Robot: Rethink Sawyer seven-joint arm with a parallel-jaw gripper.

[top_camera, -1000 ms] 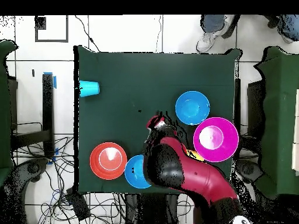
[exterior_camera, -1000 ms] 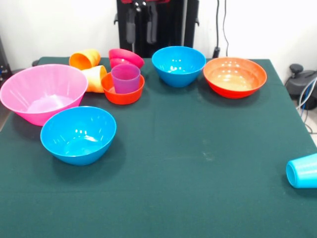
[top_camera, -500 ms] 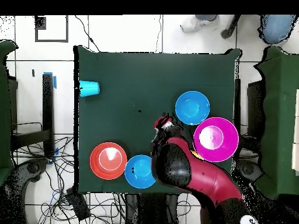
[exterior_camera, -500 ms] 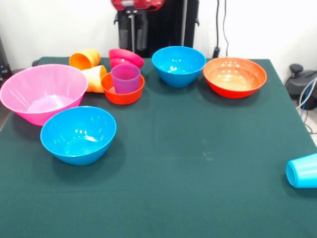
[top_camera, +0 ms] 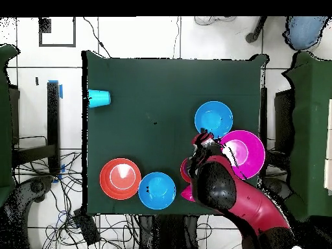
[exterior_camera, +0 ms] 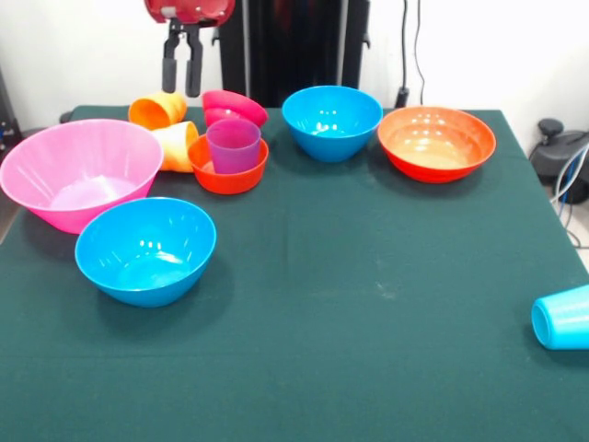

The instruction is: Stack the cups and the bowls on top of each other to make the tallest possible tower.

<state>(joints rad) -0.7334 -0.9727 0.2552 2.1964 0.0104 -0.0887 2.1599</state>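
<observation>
**Above the cups, reaching stage**

Over the orange cup, at eleven o'clock from the purple cup nested in the small orange bowl: gripper hanging empty, fingers slightly parted. Probably picking a piece for the tower. Next: descend squarely over one cup, clear of the magenta bowl, then close.

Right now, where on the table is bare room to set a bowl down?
The cloth is bare between the near blue bowl and the light blue cup. It is crowded around the purple cup, under the gripper.
</observation>
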